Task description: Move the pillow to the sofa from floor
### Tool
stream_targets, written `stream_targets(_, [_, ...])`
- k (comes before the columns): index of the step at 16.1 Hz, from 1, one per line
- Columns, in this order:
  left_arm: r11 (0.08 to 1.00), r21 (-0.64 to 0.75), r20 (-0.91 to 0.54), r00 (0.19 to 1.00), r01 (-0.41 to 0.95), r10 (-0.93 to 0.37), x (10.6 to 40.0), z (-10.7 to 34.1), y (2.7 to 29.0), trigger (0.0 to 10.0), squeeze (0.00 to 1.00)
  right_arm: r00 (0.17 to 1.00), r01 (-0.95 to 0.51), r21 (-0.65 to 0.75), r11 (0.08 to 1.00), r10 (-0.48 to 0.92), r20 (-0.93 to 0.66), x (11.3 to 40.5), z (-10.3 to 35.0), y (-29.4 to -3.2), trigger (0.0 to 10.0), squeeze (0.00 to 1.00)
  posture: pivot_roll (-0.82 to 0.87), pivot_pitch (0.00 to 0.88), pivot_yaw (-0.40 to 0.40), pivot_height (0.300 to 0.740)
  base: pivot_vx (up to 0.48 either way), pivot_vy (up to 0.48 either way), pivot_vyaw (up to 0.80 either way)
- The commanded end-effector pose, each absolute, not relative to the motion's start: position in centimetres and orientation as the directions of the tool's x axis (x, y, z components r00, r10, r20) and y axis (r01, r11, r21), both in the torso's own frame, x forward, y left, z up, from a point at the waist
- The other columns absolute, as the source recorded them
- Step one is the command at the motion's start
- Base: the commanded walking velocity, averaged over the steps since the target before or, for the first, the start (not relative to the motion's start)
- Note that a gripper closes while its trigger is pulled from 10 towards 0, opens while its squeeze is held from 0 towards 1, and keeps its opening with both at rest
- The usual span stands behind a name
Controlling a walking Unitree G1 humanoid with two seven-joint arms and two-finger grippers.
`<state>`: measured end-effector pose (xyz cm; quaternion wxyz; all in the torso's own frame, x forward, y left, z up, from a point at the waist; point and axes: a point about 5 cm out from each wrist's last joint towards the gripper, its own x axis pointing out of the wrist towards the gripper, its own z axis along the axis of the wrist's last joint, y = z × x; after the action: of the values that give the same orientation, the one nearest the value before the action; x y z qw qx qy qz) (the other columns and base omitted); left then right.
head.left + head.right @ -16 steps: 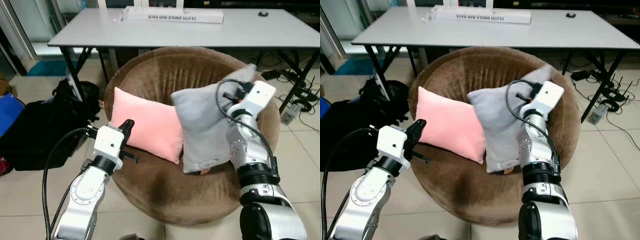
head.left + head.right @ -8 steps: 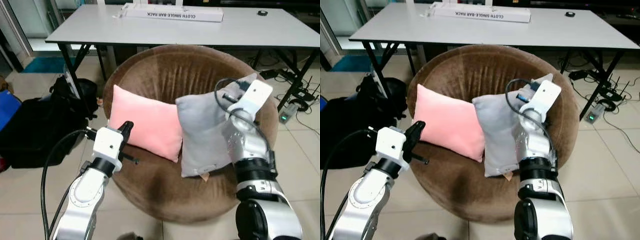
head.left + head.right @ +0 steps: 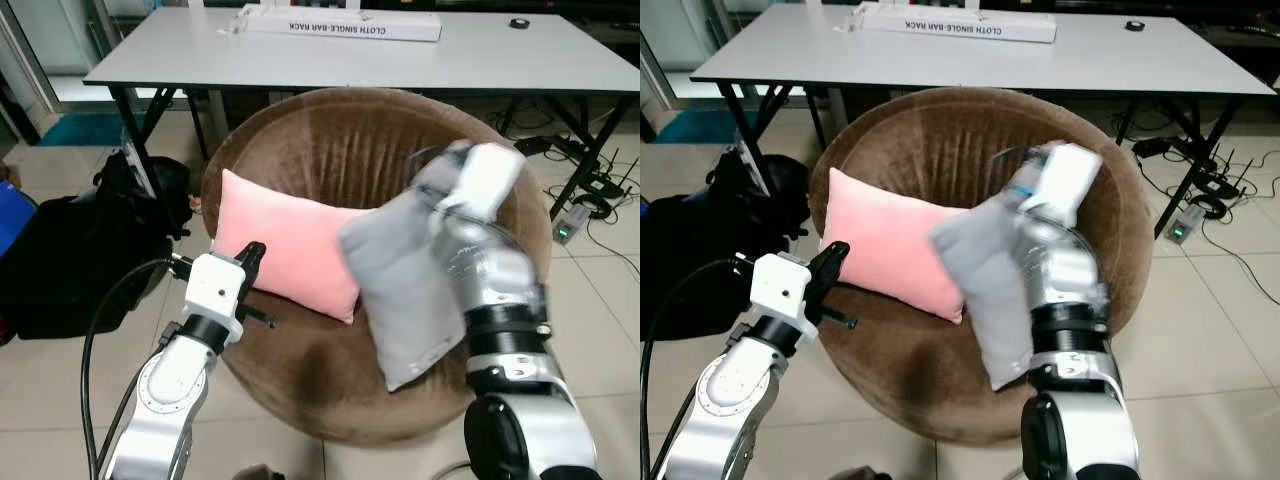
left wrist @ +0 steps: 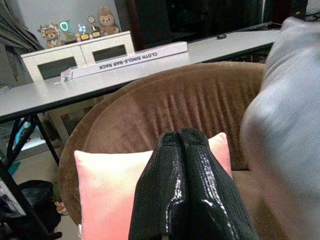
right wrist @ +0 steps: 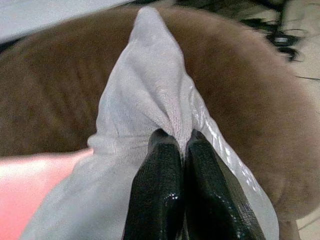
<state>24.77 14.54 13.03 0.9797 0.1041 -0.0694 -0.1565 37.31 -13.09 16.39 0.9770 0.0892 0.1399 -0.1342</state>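
Round brown sofa [image 3: 300, 150] before a grey table [image 3: 560, 60]; pink pillow [image 3: 285, 245] propped on its seat, black bags [image 3: 70, 250] on the floor alongside. Grey pillow [image 3: 400, 290] tilted over the seat — corner pinched in right gripper [image 5: 175, 145]. Left gripper [image 4: 180, 137] clenched, empty.

We see our right arm [image 3: 495, 300] lifting the grey pillow [image 3: 400, 290] over the brown round sofa [image 3: 310, 160], beside a pink pillow [image 3: 290, 245]; our left claw [image 3: 255, 255] hovers nearby.
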Motion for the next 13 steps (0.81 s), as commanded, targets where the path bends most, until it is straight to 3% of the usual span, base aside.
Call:
stream_targets(1, [0.925, 0.229, 0.101, 0.938, 0.303, -0.332, 24.8, 13.2, 14.3, 10.0, 0.00, 0.945, 0.217, 0.099, 0.971, -0.183, -0.271, 37.5, 15.8, -12.2, 10.0, 0.00, 0.09, 0.094, -0.012, 0.740, 0.000, 0.000, 0.00])
stream_targets(4, [0.925, 0.233, 0.097, 0.939, 0.300, -0.330, 24.6, 13.2, 14.5, 10.0, 0.00, 0.953, 0.149, 0.038, 0.988, -0.133, -0.273, 37.7, 13.9, -10.3, 10.0, 0.00, 0.10, 0.109, -0.017, 0.740, 0.000, 0.000, 0.00])
stream_targets(9, [0.922, 0.243, 0.084, 0.940, 0.303, -0.331, 23.9, 13.4, 14.9, 10.0, 0.00, 0.934, 0.249, -0.024, 0.968, -0.246, -0.258, 38.7, 13.3, -10.1, 10.0, 0.00, 0.14, 0.157, -0.019, 0.740, 0.000, 0.000, 0.00])
stream_targets(13, [0.913, 0.264, 0.074, 0.937, 0.311, -0.341, 23.5, 14.0, 15.3, 10.0, 0.00, 0.912, 0.352, 0.044, 0.935, -0.332, -0.239, 39.7, 15.5, -9.7, 10.0, 0.00, 0.18, 0.196, -0.021, 0.740, 0.000, 0.000, 0.00])
